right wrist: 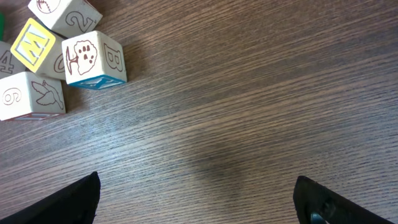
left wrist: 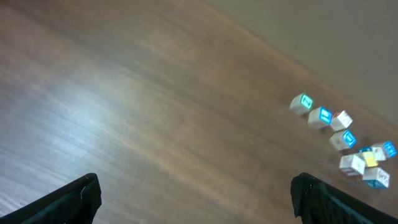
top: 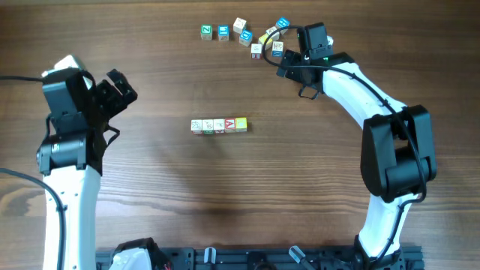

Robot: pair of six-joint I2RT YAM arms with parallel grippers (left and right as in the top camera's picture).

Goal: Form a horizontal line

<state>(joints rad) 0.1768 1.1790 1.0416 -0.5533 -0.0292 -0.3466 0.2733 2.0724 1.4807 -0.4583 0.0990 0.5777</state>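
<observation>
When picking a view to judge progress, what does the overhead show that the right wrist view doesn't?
Only overhead: the row of five cubes mid-table, and the left arm. Only right wrist: readable faces, such as the yellow M cube and a B cube. Both: loose cubes by the right end effector, and the wooden table.

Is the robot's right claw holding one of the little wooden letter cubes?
No, the right gripper stands open and empty above the wooden table, the loose cubes lying apart from it.

Jaws wide — left gripper (left wrist: 196,194), right gripper (right wrist: 196,194)
</observation>
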